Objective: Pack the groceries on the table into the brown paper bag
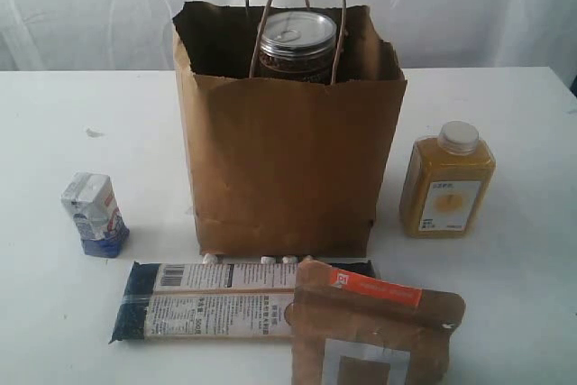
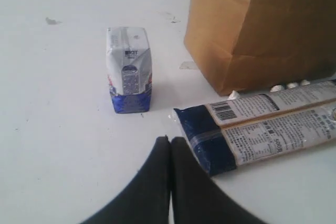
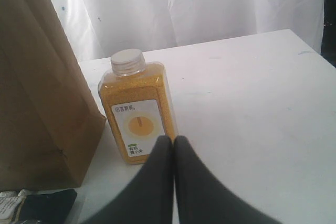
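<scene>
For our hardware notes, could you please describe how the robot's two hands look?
Both the left hand and right hand show two smooth matte-black fingers, broad at the base and curving to narrow tips. No cables or markings show on them.

- We see the paper bag (image 1: 288, 169) standing upright near the middle of the table (image 1: 54, 132).
- Inside the bag, at its open top, we find the can (image 1: 297, 42).
- Left of the bag, and apart from it, stands the carton (image 1: 93, 214).
- Right of the bag, near it, stands the bottle (image 1: 447, 182).
- Before the bag we note the long packet (image 1: 207, 299), lying flat along the bag's front foot.
- Nearest to us, right of centre, the pouch (image 1: 370, 331) covers the packet's right end.
</scene>
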`<move>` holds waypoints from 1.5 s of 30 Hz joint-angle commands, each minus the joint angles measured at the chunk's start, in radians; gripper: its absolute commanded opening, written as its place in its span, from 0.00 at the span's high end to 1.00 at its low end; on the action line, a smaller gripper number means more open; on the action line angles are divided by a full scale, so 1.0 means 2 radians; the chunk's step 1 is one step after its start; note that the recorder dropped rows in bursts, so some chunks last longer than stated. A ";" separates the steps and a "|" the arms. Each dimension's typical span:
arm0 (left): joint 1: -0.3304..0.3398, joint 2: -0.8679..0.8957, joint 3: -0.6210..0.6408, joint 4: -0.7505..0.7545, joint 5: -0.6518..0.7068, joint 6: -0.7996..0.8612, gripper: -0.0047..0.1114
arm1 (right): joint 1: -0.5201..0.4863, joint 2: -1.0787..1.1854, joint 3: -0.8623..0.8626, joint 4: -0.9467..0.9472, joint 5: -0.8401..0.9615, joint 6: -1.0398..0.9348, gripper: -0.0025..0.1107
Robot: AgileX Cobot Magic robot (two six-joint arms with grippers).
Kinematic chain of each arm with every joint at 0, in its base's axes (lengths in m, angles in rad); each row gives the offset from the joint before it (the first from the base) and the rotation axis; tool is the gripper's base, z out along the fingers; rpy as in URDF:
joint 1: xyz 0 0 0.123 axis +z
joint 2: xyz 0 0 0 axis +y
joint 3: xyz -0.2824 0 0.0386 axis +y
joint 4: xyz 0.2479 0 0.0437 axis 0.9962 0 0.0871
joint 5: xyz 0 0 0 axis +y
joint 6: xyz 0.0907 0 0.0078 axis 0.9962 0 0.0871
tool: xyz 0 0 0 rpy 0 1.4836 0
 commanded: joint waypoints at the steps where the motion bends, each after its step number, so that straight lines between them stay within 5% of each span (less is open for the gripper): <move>1: 0.038 -0.022 0.024 -0.045 -0.004 0.048 0.96 | -0.003 -0.003 0.002 0.002 -0.004 0.000 0.98; 11: 0.083 -0.046 0.031 -0.043 0.029 0.049 0.96 | -0.003 -0.003 0.002 0.000 -0.004 0.003 0.98; 26: 0.082 -0.046 0.031 -0.032 0.021 0.131 0.96 | -0.003 -0.003 0.002 0.000 -0.004 0.003 0.98; 45: 0.082 -0.058 0.031 -0.032 0.021 0.133 0.96 | -0.003 -0.003 0.002 0.001 -0.004 0.003 0.98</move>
